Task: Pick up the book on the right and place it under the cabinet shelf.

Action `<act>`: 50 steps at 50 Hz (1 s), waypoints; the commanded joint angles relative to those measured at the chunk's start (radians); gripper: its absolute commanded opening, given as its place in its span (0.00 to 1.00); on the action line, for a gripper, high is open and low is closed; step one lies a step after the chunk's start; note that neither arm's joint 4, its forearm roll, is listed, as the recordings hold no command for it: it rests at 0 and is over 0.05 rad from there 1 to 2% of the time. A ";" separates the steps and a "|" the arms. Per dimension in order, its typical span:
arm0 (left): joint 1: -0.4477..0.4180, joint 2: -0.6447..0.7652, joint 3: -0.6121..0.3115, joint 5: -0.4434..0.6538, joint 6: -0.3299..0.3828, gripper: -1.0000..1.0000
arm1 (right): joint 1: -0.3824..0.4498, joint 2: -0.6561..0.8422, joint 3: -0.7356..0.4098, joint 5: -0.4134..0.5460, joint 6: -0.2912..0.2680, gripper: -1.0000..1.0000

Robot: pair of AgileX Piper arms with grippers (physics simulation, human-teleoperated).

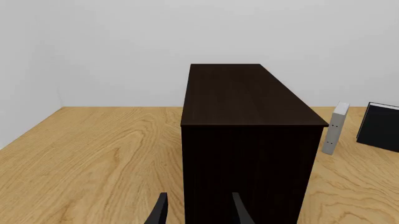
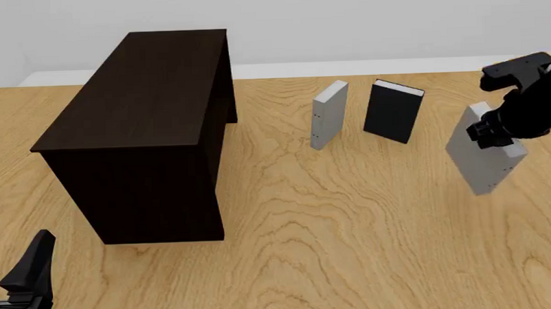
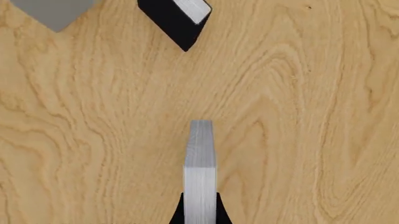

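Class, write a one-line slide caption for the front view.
Right gripper holds the grey book tilted above the table, right of the dark cabinet.

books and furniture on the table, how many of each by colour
light grey books: 2, the broad book held in the right gripper and the slimmer grey book standing upright
black books: 1, the black book
dark brown cabinets: 1, the cabinet shelf
total: 4
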 commanded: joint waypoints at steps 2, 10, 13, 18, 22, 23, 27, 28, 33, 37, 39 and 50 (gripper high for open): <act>0.000 0.000 0.000 0.000 0.000 1.00 | 0.062 -0.085 -0.010 -0.005 0.012 0.00; 0.000 0.000 0.000 0.000 0.000 1.00 | 0.133 -0.138 0.015 -0.030 0.030 0.00; 0.000 0.000 0.000 0.000 0.000 1.00 | 0.161 -0.158 0.019 -0.032 0.042 0.00; 0.000 0.000 0.000 0.000 0.000 1.00 | 0.182 -0.183 0.026 -0.038 0.024 0.00; 0.000 0.000 0.000 0.000 0.000 1.00 | 0.206 -0.210 0.021 -0.037 0.003 0.00; 0.000 0.000 0.000 0.000 0.000 1.00 | 0.222 -0.218 0.016 -0.033 0.010 0.00; 0.000 0.000 0.000 0.000 0.000 1.00 | 0.265 -0.244 0.002 -0.029 0.032 0.00; 0.000 0.000 0.000 0.000 0.000 1.00 | 0.282 -0.256 -0.005 -0.033 0.037 0.00; 0.000 0.000 0.000 0.000 0.000 1.00 | 0.338 -0.285 0.000 -0.055 0.062 0.00; 0.000 0.000 0.000 0.000 0.000 1.00 | 0.373 -0.302 0.003 -0.079 0.077 0.00; 0.000 0.000 0.000 0.000 0.000 1.00 | 0.385 -0.302 0.005 -0.085 0.085 0.00; 0.000 0.000 0.000 0.000 0.000 1.00 | 0.466 -0.308 0.025 -0.183 0.132 0.00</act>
